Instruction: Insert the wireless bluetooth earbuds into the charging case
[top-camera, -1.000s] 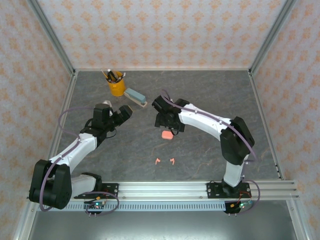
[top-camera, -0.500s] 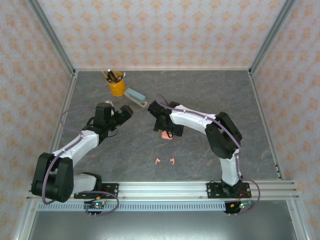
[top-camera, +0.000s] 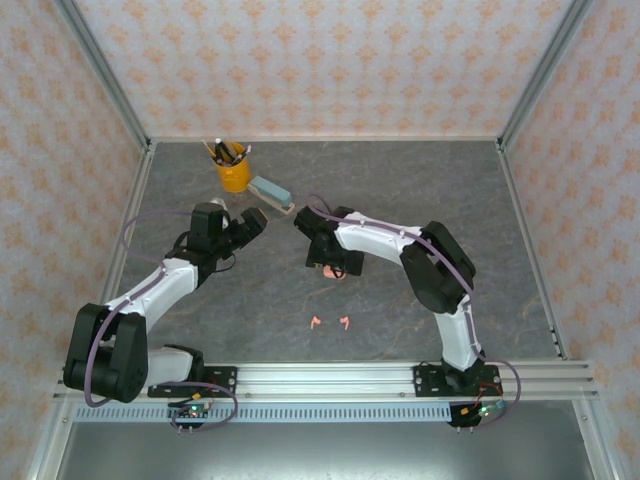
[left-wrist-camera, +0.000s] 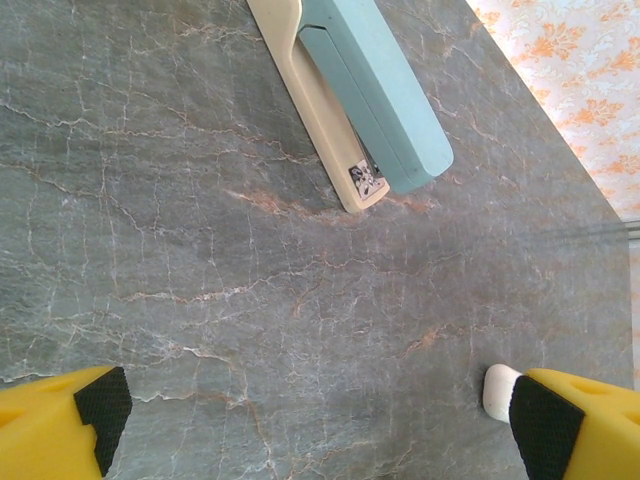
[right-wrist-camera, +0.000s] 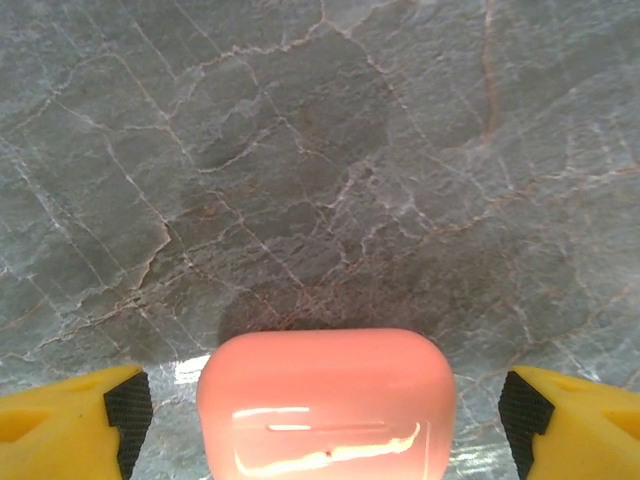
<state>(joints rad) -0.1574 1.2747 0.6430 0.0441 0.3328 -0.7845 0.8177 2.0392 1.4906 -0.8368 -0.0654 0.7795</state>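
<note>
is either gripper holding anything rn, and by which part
Nothing is held. The right gripper is open astride the pink charging case, with a gap showing on each side; the left gripper is open above the table.

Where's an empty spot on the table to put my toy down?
The table is bare along its whole far right side, and so is the back strip to the right of the stapler. It's crowded near the yellow pen cup, and in the middle around the pink case and two pink earbuds.
</note>
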